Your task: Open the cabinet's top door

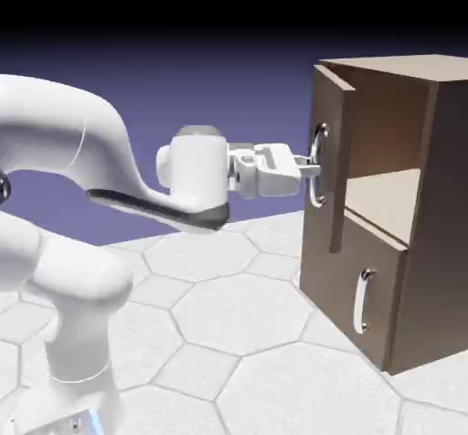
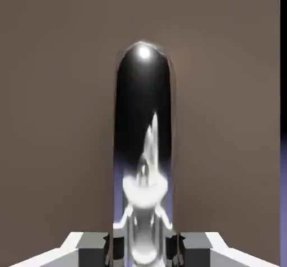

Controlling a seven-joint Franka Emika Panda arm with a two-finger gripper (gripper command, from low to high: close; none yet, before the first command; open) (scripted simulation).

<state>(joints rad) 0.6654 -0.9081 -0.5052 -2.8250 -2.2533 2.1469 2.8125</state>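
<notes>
Top door stood ajar at cabinet's upper front, about two o'clock in exterior view. Claw, at its nine o'clock, pinched upper handle. Lower door, at six o'clock below, sat shut, lower handle upright.

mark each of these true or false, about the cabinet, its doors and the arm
1. The top door is partly open. True.
2. The lower door is swung wide open. False: it is closed.
3. The fingers are closed on the top door's handle. True.
4. The lower door has no handle. False: it has a curved silver one.
5. Part of the cabinet's inside shows behind the top door. True.
6. The arm reaches over the top of the cabinet. False: it reaches to the front of the top door.
</notes>
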